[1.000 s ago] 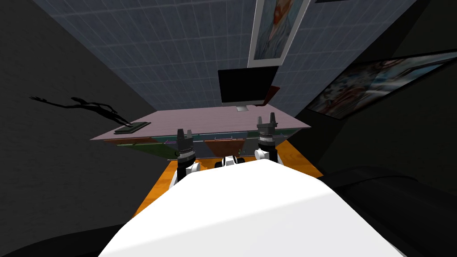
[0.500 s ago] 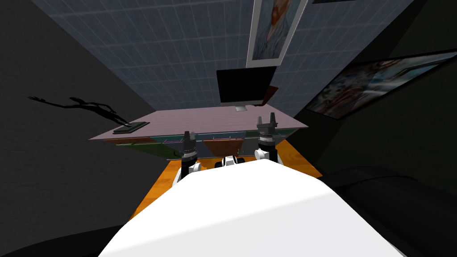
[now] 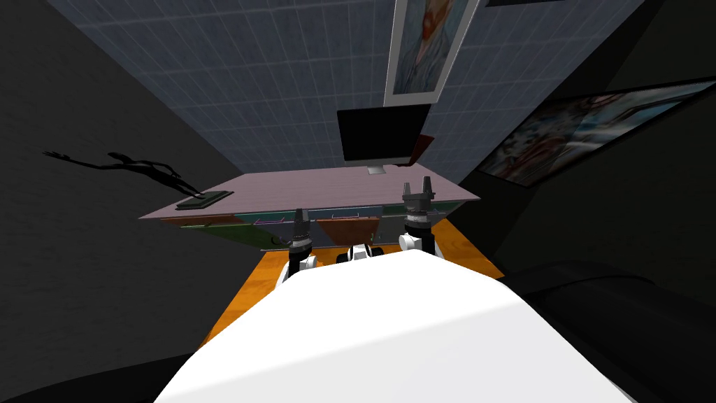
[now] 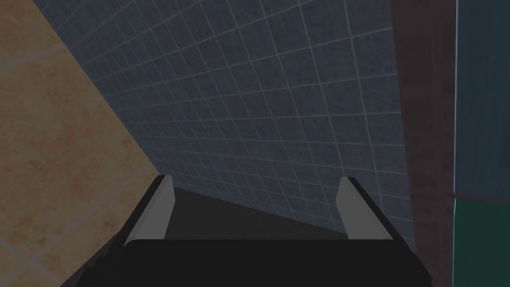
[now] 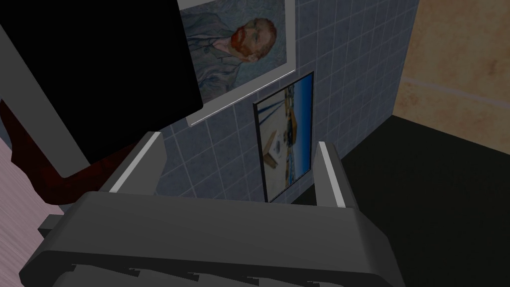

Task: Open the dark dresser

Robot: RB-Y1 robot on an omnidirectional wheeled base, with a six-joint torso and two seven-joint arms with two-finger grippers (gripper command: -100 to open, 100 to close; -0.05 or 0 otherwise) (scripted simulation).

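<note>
The lower front of the dresser (image 3: pixel 328 183) is being hidden behind the forearms. Handles on the dresser's front are being rendered small and thin, but can be made out. Brown, green and blue-grey fronts are being shown beneath its pale pinkish top.

A dark statue of a reaching figure on a flat base is being carried on the dresser's left end. A black monitor (image 3: pixel 381 133) (image 5: pixel 99 60) is being carried at the dresser's back edge. In the left wrist view a teal panel (image 4: pixel 480 99) beside a brown strip is being cut off at the edge, and whether it belongs to the dresser cannot be told.

Orange floor (image 3: pixel 245 301) is being left bare in front of the dresser, between dark walls.

The left gripper (image 3: pixel 301 213) (image 4: pixel 256 187) is being held just before the dresser's front, below the top's edge and left of a brown drawer front (image 3: pixel 347 227). Its fingers are being held apart with nothing between them. Whether the dresser is being touched cannot be told.

The right gripper (image 3: pixel 417 186) (image 5: pixel 238 144) is being held higher, at the dresser's front edge near its right end, with its fingers likewise spread and empty.
</note>
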